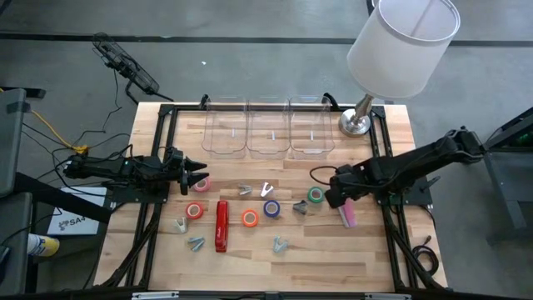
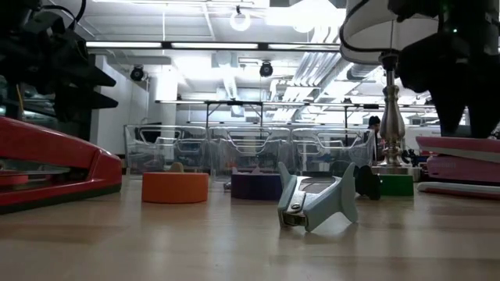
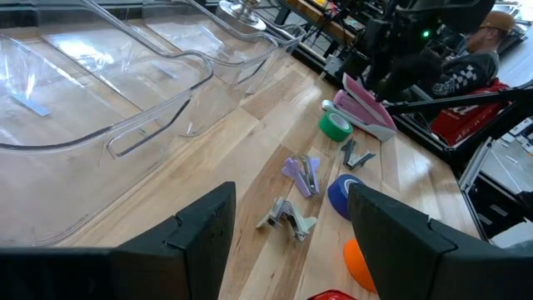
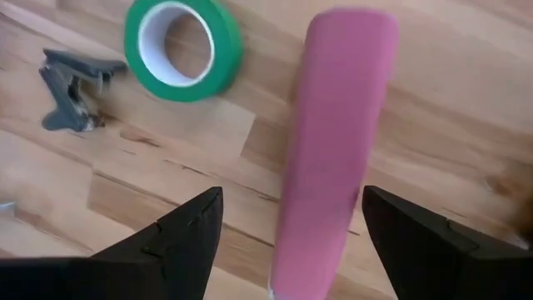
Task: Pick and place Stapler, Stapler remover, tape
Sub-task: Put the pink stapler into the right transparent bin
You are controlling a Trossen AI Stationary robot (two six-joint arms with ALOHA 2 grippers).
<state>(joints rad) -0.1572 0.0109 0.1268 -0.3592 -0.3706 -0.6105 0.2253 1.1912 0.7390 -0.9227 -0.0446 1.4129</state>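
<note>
the right gripper [image 4: 287,229] hangs directly over the pink stapler [image 4: 333,142], its two dark fingers spread wide with one on each side of the body and not touching it — nothing is grasped yet. that straddle looks like a line-up for closing on the stapler's long sides, which seems the step in hand. the pink stapler lies flat near the table's right side, with the green tape [image 4: 183,50] close by and a grey staple remover [image 4: 71,87] just beyond the roll.

the left gripper [image 3: 287,233] waits well above the left part of the table with its fingers apart and empty, aimed across the boards. near it sits the pink tape [image 1: 202,183]; the red tape [image 1: 195,210], red stapler [image 1: 221,225], orange tape [image 1: 250,218] and blue-purple tape [image 1: 271,208] lie scattered across the middle among several more staple removers.

three clear bins [image 1: 268,127] stand in a row at the far edge, all empty — probably the drop places, so none of the sorting looks done.

the surface is a pale wooden table [image 1: 333,258] framed by black rails, with a white-shaded lamp [image 1: 404,37] at the far right corner. beyond is a grey-floored workshop with ceiling lights, and a person sits in the background.
</note>
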